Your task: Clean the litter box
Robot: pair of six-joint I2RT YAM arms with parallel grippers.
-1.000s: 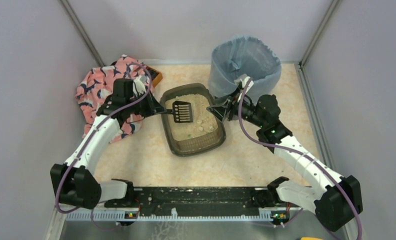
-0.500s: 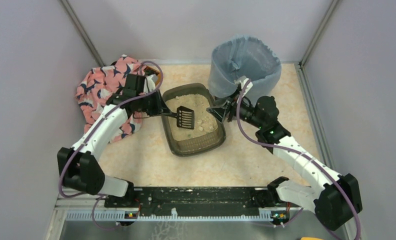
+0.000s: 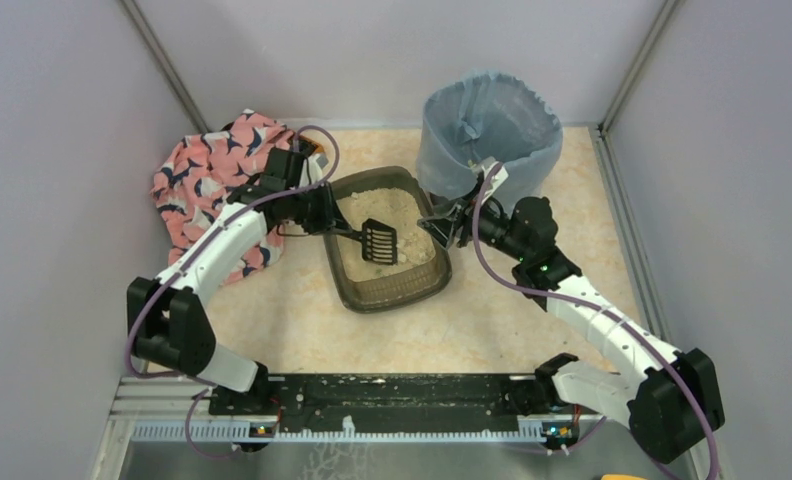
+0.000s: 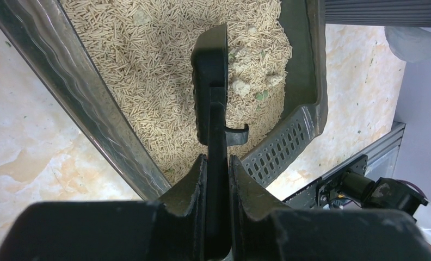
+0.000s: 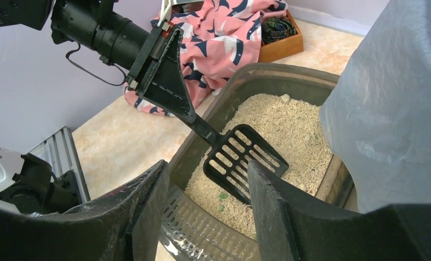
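You were working in a robotics lab's test cell, dressed with household things. Plain lilac-grey walls [image 3: 62,150] closed in the left, back and right sides, joined by bare metal corner posts [image 3: 162,62]. Two white and black robot arms [image 3: 212,255], trailing purple cables, were bolted to an aluminium rail [image 3: 422,430] at the near edge of a marble-patterned tabletop [image 3: 292,320]. On that top sat props laid out like a staged set: a litter box [image 3: 392,297], a black scoop [image 3: 377,242], a bag-lined bin [image 3: 492,130] and a pink patterned cloth [image 3: 197,170].
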